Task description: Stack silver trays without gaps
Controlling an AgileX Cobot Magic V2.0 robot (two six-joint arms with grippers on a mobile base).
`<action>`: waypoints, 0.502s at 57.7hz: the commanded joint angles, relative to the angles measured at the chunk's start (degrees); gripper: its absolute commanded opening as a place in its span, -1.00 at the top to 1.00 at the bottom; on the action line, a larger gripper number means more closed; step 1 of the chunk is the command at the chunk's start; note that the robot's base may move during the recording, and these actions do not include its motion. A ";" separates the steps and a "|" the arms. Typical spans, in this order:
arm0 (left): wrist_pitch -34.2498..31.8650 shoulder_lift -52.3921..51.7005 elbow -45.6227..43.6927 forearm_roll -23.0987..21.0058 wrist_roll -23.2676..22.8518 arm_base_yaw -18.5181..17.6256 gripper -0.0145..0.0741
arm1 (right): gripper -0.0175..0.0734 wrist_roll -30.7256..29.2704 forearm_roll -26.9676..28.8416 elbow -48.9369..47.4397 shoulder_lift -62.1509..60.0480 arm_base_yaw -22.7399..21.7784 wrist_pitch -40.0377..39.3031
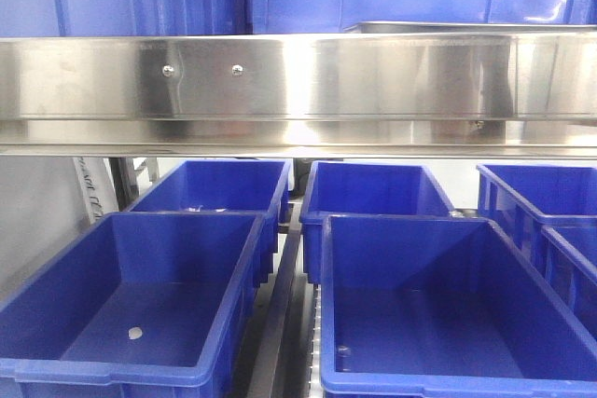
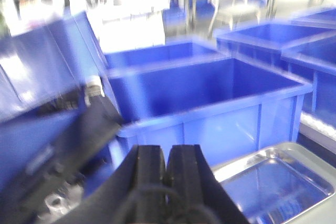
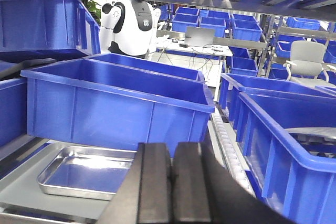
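Observation:
One silver tray (image 3: pixel 89 174) lies flat on the grey shelf in the right wrist view, empty, in front of a blue bin and to the lower left of my right gripper (image 3: pixel 172 150). That gripper's black fingers are shut with nothing between them. In the blurred left wrist view a silver tray (image 2: pixel 278 182) sits at the lower right, beside my left gripper (image 2: pixel 167 153), which is also shut and empty. From the front, a silver tray (image 1: pixel 438 27) shows only as a thin strip above the steel band. Neither gripper appears in the front view.
A broad steel band with screw heads (image 1: pixel 298 90) crosses the front view. Below it are several open blue bins (image 1: pixel 131 305). A large blue bin (image 3: pixel 115 108) stands just behind the tray, and more bins (image 3: pixel 283 140) and a roller rail (image 3: pixel 226 145) lie to the right. A white robot (image 3: pixel 131 24) stands far back.

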 commanded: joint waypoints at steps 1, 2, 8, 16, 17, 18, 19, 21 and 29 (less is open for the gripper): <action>-6.28 -6.71 9.99 1.61 0.01 -0.35 0.69 | 0.77 -0.29 0.11 0.21 -0.31 0.03 -0.64; -8.31 -8.48 12.82 2.06 0.01 -0.35 0.69 | 0.77 -0.29 0.34 0.21 -0.31 0.03 -0.64; -14.15 -18.77 29.16 4.05 0.01 -0.10 0.69 | 0.77 -0.29 1.36 0.21 -0.31 0.03 -0.64; -17.20 -31.84 47.78 3.83 -0.46 0.31 0.69 | 0.77 -0.29 3.89 0.21 -0.31 0.03 -0.27; -17.55 -32.93 49.24 3.83 -0.46 0.31 0.69 | 0.77 -0.29 4.57 0.21 -0.31 0.03 -0.18; -17.99 -34.66 51.35 3.83 -0.46 0.31 0.69 | 0.77 -0.29 5.20 0.21 -0.31 0.03 -0.05; -18.35 -35.87 52.67 3.83 -0.46 0.31 0.69 | 0.77 -0.29 5.62 0.21 -0.31 0.03 0.14; -19.50 -39.51 56.40 3.83 -0.46 0.31 0.69 | 0.77 -0.29 6.99 0.21 -0.31 0.03 0.43; -24.14 -51.06 65.53 3.83 -0.71 0.31 0.69 | 0.77 -0.29 10.43 1.33 -0.31 0.03 0.95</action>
